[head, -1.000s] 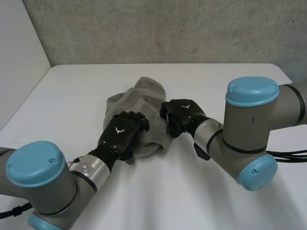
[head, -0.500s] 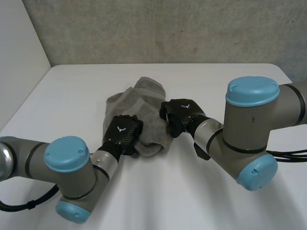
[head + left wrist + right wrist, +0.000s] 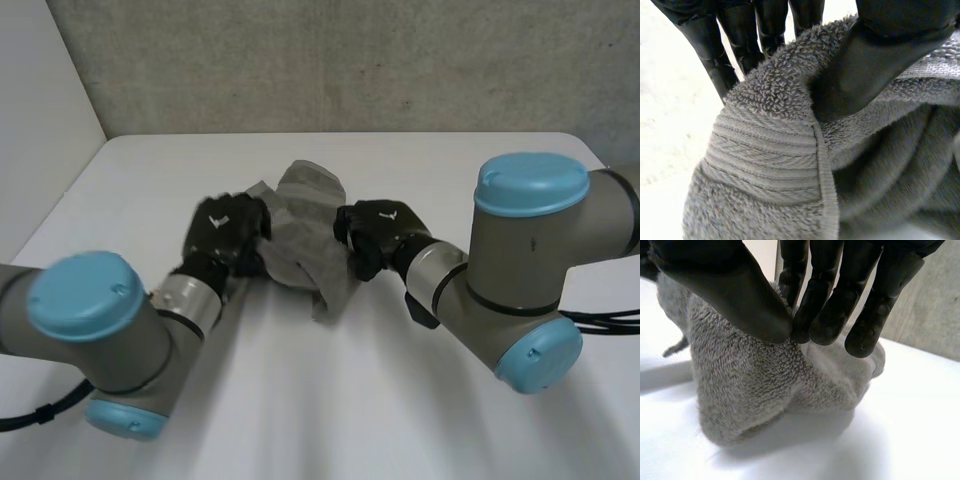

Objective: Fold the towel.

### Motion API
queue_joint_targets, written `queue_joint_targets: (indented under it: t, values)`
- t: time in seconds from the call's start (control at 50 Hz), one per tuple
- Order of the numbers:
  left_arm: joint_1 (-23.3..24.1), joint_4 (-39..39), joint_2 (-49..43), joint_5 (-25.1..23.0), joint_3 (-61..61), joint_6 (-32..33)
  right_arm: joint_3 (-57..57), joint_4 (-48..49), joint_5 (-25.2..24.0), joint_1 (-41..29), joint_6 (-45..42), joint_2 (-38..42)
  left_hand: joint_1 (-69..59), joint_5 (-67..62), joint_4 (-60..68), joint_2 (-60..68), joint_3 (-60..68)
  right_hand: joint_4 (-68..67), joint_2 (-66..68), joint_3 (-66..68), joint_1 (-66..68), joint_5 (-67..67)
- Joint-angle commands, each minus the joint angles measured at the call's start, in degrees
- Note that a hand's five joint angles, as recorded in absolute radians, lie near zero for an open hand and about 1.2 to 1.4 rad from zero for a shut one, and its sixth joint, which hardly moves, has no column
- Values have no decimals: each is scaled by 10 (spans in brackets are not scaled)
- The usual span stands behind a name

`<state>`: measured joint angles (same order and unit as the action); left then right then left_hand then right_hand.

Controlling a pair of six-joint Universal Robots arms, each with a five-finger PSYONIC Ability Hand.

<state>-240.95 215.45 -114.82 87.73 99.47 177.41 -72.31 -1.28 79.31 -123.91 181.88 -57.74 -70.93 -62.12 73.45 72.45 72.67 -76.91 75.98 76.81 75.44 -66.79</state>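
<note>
A grey terry towel (image 3: 305, 228) is bunched between my two hands near the middle of the white table (image 3: 350, 400), with one end hanging toward the table. My left hand (image 3: 228, 230) holds the towel's left edge; in the left wrist view its thumb (image 3: 875, 65) presses a hemmed fold of the towel (image 3: 775, 165) against its fingers (image 3: 715, 55). My right hand (image 3: 375, 232) grips the towel's right side. In the right wrist view, the right hand's thumb (image 3: 735, 295) and fingers (image 3: 825, 305) pinch the top of the towel (image 3: 750, 380).
A grey wall (image 3: 350, 60) runs along the table's far edge, and a pale wall (image 3: 40, 110) stands at the far left. My two arms cross the near part of the table from left (image 3: 90, 330) and right (image 3: 520, 270).
My left hand has swung left and farther back, closing on the towel's left edge and lifting it. The towel has been drawn out between the hands. The right hand stays put.
</note>
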Motion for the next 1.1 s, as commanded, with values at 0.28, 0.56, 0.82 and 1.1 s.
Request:
queue_joint_targets:
  t: [0.28,0.56,0.82,1.1]
  values:
    - [-13,-18,240,-20,2,-10,150,71,-12,38,-42,-135,-91,-79,66,75,73,-31,40,32,46,-32]
    - [-36,-35,165,-20,77,-9,226,-29,-12,23,-347,65,-91,-79,66,75,73,669,-660,-668,-654,668]
    - [-115,-79,151,-41,82,-7,86,-102,2,91,-155,-38,-89,-77,64,74,72,669,-660,-668,-654,668]
    - [-122,-86,151,-56,99,-8,-72,-81,-5,139,-153,-23,-74,-62,49,59,57,599,-590,-598,-585,598]
